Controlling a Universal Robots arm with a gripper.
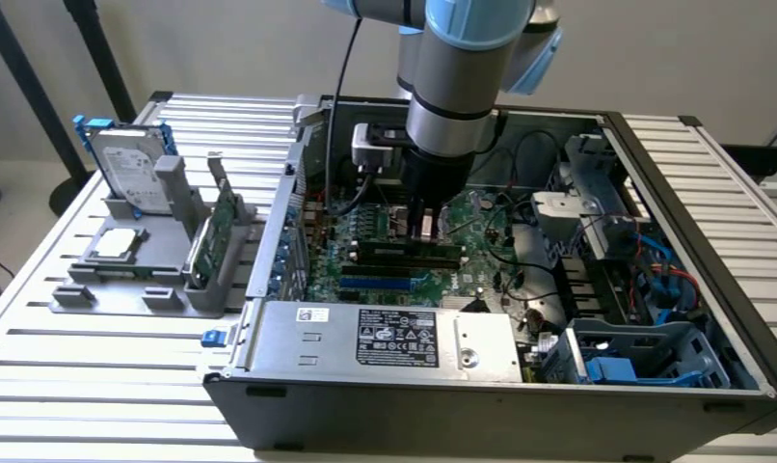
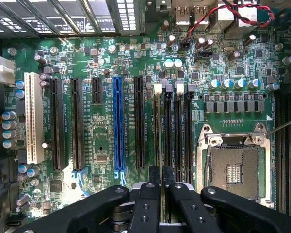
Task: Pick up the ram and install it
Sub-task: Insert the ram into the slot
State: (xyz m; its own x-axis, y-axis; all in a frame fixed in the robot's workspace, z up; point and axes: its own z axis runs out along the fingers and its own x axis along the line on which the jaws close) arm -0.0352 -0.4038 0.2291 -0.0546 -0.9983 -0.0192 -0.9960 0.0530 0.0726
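end effector (image 2: 160, 190) pinches the ram (image 2: 156, 141), seemingly edge-on over a memory slot (image 2: 177, 136).

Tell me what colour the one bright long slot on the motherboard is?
Blue. The long expansion slot stands out among black slots on the green motherboard; the wrist view shows it best.
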